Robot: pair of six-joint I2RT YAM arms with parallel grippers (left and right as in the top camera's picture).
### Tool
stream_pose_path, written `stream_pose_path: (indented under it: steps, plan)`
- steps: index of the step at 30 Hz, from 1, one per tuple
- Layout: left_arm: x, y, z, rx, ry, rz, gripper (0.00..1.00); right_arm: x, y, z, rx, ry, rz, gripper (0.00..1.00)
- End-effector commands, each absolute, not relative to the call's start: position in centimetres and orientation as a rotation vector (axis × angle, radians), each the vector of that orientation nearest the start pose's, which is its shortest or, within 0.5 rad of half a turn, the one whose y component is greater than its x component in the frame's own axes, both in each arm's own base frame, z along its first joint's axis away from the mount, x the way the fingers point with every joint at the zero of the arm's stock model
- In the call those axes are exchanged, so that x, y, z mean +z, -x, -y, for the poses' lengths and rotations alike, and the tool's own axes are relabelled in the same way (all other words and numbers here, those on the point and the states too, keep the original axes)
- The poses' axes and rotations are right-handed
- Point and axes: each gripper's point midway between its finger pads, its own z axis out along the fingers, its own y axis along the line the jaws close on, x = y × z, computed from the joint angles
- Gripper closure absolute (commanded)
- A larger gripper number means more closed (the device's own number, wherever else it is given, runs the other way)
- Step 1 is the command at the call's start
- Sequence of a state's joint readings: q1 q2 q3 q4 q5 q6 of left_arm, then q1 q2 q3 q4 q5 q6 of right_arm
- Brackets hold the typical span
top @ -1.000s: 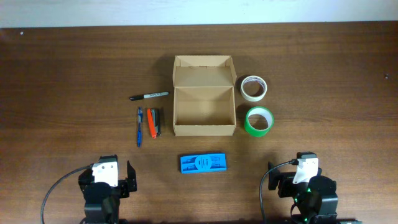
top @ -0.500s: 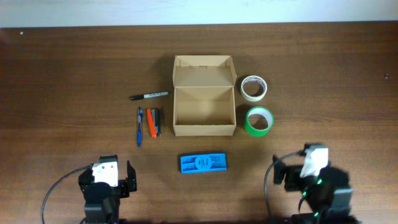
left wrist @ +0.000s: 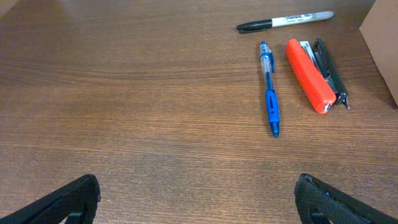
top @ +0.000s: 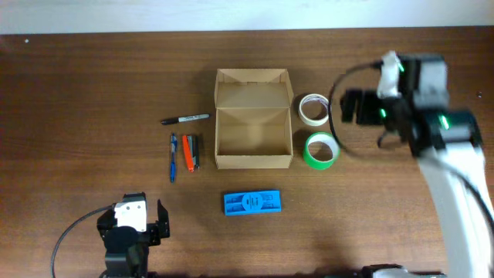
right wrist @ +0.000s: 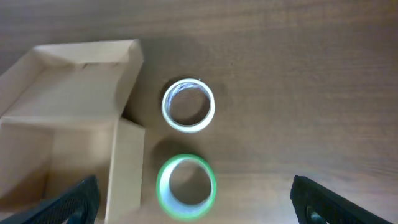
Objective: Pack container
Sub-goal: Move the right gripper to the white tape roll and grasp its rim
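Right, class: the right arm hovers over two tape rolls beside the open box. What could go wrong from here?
1. The white tape roll and green tape roll lie close together, so the wide-open right fingers may nudge one while closing on the other.
2. Both rolls sit near the right wall of the container; a descending finger could catch that wall and shift the box.

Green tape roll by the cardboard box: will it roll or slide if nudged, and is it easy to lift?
The green ring-shaped tape roll lies flat, hole up, so a nudge would likely slide it on the wooden table, not roll it. It looks rigid and probably light; gripping its ring wall should hold.
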State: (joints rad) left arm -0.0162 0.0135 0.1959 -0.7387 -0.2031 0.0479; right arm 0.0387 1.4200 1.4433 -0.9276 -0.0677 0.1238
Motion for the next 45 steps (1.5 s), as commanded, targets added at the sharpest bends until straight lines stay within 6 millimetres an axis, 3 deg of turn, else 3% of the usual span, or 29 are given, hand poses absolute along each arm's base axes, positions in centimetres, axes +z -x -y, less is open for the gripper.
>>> stream_pose_path:
  steps: [1, 5, 10, 17, 22, 25, 32, 37, 45]
  plan:
    - [9.2, -19.2, -3.5, 0.244, 0.076, -2.118, 0.01, 22.4, -41.8, -1.9, 0.128, -0.182, -2.529, 0.01]
    - [9.2, -19.2, -3.5, 0.244, 0.076, -2.119, 0.01, 19.4, -45.5, -2.1, 0.13, -0.182, -2.562, 0.01]
    - [9.2, -19.2, -3.5, 0.244, 0.076, -2.118, 0.0, 14.7, -47.9, -1.5, 0.062, -0.151, -2.613, 0.01]
    - [9.2, -19.2, -3.5, 0.244, 0.076, -2.119, 0.0, 7.5, -49.1, -1.4, 0.045, -0.212, -2.719, 0.02]
    - [9.2, -19.2, -3.5, 0.244, 0.076, -2.118, 0.0, 4.3, -48.8, -1.4, 0.054, -0.323, -2.778, 0.02]
    - [9.2, -19.2, -3.5, 0.244, 0.076, -2.119, 0.01, 3.4, -48.6, -1.3, 0.055, -0.381, -2.79, 0.03]
    - [9.2, -19.2, -3.5, 0.244, 0.076, -2.118, 0.0, 2.9, -48.4, -1.4, 0.069, -0.462, -2.796, 0.2]
    - [9.2, -19.2, -3.5, 0.244, 0.076, -2.119, 0.01, 1.5, -47.3, -1.5, 0.071, -0.499, -2.853, 0.21]
    - [9.2, -19.2, -3.5, 0.244, 0.076, -2.118, 0.01, 0.5, -46.8, -1.9, 0.095, -0.501, -2.885, 0.49]
